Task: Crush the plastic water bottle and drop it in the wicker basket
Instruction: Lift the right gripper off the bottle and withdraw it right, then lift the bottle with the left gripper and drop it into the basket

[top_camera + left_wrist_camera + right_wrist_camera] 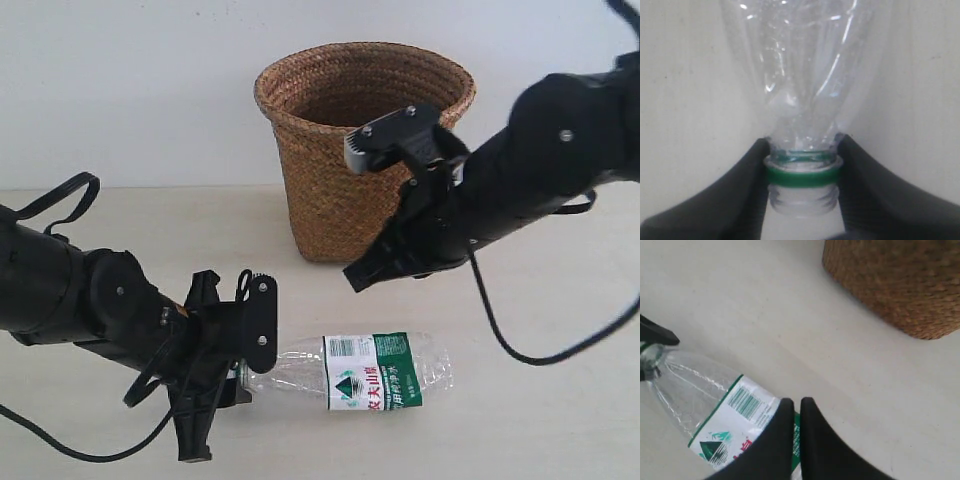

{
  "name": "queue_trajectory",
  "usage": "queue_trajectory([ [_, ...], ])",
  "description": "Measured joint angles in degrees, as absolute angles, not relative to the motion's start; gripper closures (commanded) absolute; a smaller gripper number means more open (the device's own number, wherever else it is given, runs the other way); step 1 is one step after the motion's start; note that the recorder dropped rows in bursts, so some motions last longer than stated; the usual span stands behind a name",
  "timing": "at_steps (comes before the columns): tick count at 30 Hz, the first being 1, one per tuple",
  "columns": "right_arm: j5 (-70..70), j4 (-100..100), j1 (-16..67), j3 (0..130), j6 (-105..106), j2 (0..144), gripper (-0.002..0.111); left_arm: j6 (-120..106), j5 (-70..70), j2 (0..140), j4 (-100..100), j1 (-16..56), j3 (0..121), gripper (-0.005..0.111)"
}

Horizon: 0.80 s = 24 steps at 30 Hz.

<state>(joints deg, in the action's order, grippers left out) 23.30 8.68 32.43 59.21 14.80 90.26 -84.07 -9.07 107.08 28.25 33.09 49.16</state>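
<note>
- A plain pale wall (130, 90) is seen across the upper part of the exterior view, unmarked and evenly lit.
- Below it, a light cream table (560, 400) fills the lower half of that view. Its surface is matt and smooth, and faint specks can be made out on it in the left wrist view.
- The wicker basket (340, 200) is stood upright at the upper middle of the exterior view, at the far edge of the table against the wall. Its brown woven side (890, 285) is shown in the upper right of the right wrist view.
- The right gripper (355, 275) is held in the air at the middle right of the exterior view, in front of the basket's lower part and above the table. Its fingers are pressed almost together, with only a thin slit left between them, and nothing is pinched (796, 402).
- The left gripper (238, 375) is set low at the lower left of the exterior view. Its two fingers are closed on the neck of the bottle from either side (802, 165).
- The plastic water bottle (375, 372) is laid on its side on the table at the lower middle, in front of the basket and well apart from it.
- Its clear body is dented and creased (800, 75), a green ring is seen at the neck, and the white-and-green label is shown in the right wrist view (735, 410).
- A black cable (520, 340) is looped below the right arm.
</note>
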Motion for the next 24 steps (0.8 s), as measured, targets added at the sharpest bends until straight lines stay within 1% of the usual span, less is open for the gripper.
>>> queue_trajectory([
  [4, 11.07, 8.79, 32.43, 48.7, 11.23, 82.03, 0.108, -84.07, -9.07, 107.08, 28.25, 33.09, 49.16, 0.103],
  [12, -20.83, 8.79, 32.2, 19.61, 2.74, 64.98, 0.108, -84.17, -8.13, 106.49, 28.69, 33.09, 49.16, 0.103],
  [15, -30.89, 8.79, 32.11, 11.28, 0.0, 59.86, 0.108, -84.18, -8.25, 104.47, 30.08, 33.09, 49.16, 0.103],
  [20, -40.02, 8.9, 32.11, 1.64, -0.88, 52.71, 0.108, -84.18, -10.09, 98.53, 31.26, 33.09, 49.16, 0.103],
  [24, -39.87, 8.91, 32.11, 0.43, -1.02, 48.92, 0.108, -82.2, -10.48, 91.86, 31.46, 33.09, 49.16, 0.103],
])
